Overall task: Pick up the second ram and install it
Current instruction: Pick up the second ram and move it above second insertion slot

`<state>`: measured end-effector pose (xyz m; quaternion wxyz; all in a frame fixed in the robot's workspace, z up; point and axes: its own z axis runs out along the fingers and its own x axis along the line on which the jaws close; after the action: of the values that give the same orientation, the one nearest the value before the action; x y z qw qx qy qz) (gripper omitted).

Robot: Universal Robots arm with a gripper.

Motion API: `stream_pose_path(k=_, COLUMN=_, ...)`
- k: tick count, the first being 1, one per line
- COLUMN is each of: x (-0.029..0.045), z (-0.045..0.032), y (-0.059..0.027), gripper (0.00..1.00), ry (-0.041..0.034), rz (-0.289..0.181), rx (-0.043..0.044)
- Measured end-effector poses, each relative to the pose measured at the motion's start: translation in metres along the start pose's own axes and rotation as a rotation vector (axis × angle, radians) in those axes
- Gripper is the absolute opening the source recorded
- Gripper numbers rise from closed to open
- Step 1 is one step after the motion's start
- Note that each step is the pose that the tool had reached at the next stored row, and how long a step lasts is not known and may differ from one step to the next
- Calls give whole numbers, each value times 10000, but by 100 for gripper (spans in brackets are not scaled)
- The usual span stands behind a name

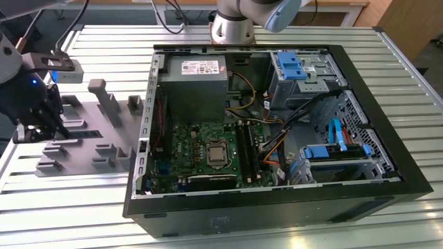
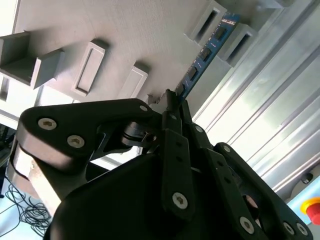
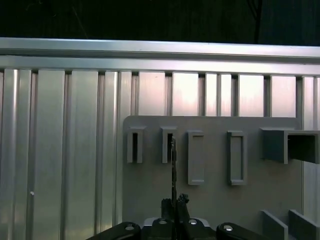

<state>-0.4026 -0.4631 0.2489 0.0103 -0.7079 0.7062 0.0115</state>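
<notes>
Blue-green second ram (image 2: 206, 50), pinched in the gripper's (image 2: 174, 100) jaws, is clear of the grey holder's (image 2: 130, 40) slot: pickup seemingly underway.

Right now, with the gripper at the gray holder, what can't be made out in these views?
Second wrist view: the near end of the second ram is hidden behind the gripper; its lower edge is clear of the gray holder.
First wrist view: the second ram shows edge-on, faces unseen.
Exterior view: the memory slots are too small to tell which are filled; the left edge cuts off the arm's wrist.
</notes>
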Motion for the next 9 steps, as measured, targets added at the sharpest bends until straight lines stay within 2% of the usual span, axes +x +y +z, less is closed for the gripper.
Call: stream_pose_path(k=9, x=-11, z=-352, y=0, gripper=14, ry=-1, rz=0, rx=1)
